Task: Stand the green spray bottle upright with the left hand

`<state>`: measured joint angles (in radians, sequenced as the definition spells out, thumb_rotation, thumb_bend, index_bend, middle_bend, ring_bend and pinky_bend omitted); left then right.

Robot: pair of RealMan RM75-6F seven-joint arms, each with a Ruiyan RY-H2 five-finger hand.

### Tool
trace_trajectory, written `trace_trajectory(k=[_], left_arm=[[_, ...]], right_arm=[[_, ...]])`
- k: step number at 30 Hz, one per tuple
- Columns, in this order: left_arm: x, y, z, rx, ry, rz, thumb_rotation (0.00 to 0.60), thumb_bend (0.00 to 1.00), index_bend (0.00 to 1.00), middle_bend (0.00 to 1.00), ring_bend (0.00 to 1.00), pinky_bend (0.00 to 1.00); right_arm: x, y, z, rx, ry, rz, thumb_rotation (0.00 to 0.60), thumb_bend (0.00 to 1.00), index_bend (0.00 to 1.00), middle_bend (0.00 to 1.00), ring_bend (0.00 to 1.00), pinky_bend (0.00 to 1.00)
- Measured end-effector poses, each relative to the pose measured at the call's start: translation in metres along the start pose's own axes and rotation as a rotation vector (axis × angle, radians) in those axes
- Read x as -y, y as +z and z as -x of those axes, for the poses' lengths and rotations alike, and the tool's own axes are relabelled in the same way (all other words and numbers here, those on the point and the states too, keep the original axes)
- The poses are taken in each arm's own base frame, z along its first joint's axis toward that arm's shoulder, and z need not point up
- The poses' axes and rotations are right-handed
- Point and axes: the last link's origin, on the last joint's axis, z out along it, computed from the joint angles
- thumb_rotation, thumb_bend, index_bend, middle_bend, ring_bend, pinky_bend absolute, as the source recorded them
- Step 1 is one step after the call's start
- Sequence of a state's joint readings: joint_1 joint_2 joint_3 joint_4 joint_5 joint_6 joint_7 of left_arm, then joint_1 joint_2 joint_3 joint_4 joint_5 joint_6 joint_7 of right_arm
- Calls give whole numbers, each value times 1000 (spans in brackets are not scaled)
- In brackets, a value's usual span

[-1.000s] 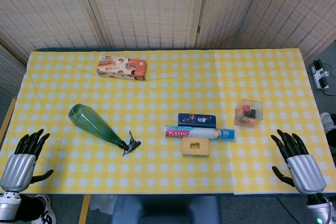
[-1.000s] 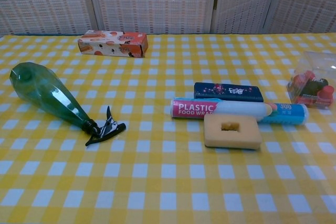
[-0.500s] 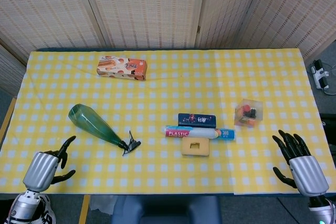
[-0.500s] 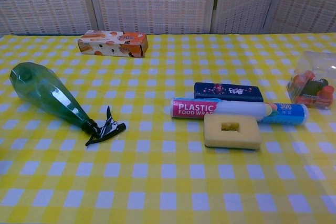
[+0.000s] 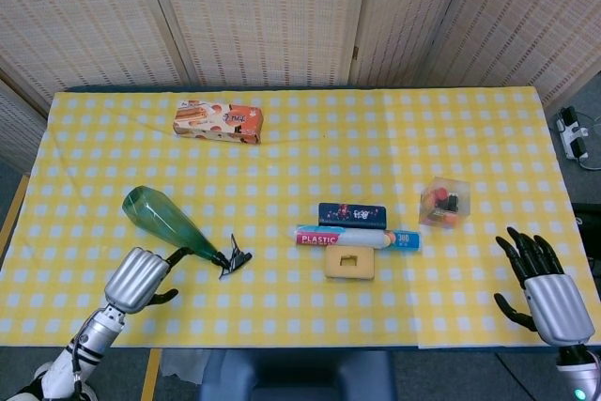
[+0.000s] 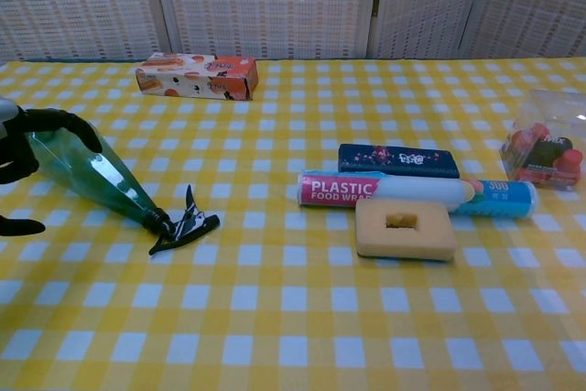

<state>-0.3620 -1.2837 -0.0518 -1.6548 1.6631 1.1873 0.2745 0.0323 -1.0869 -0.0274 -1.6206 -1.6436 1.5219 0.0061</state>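
The green spray bottle (image 5: 172, 223) lies on its side on the yellow checked tablecloth (image 5: 310, 166), broad base toward the far left, black trigger head (image 5: 235, 256) pointing toward the table's middle. My left hand (image 5: 137, 280) sits just near-side of the bottle's body, empty, fingers partly curled; in the chest view the fingers (image 6: 55, 124) arch over the base end without a confirmed grasp. My right hand (image 5: 545, 290) is open at the near right edge, well apart from everything.

Risks I judge from this position:

- Roll — the body is round and tapered; a one-sided finger contact could push it away across the cloth.
- Slip — the plastic looks smooth and narrows toward the neck, so a grasp placed too far down may slide during the tilt.
- Tip-over — releasing before the base sits flat could drop it again, possibly toward the plastic wrap box (image 5: 357, 239).
- Cloth drag — fingers pressing down may bunch the tablecloth.
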Motion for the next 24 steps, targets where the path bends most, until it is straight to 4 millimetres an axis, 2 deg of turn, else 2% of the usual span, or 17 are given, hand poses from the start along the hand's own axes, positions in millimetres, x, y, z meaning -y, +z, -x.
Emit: trace_trajectory(k=[10,18,24], left_arm=[[-3,37,11,77,-8,-20,600,225,321,1000,1000,1000],[-2,57,28,131,109,3,600,257,311,1000,1000,1000],[-2,69,36,170,114,0,600,271,318,1000,1000,1000]], right_arm=[[-8,3,-4,-10,12,41,600,329,0,0,0,0],[-14,2,-7,-11,17,70,600,329,0,0,0,0],[-19,-1,-11,-21,27,82,600,329,0,0,0,0]])
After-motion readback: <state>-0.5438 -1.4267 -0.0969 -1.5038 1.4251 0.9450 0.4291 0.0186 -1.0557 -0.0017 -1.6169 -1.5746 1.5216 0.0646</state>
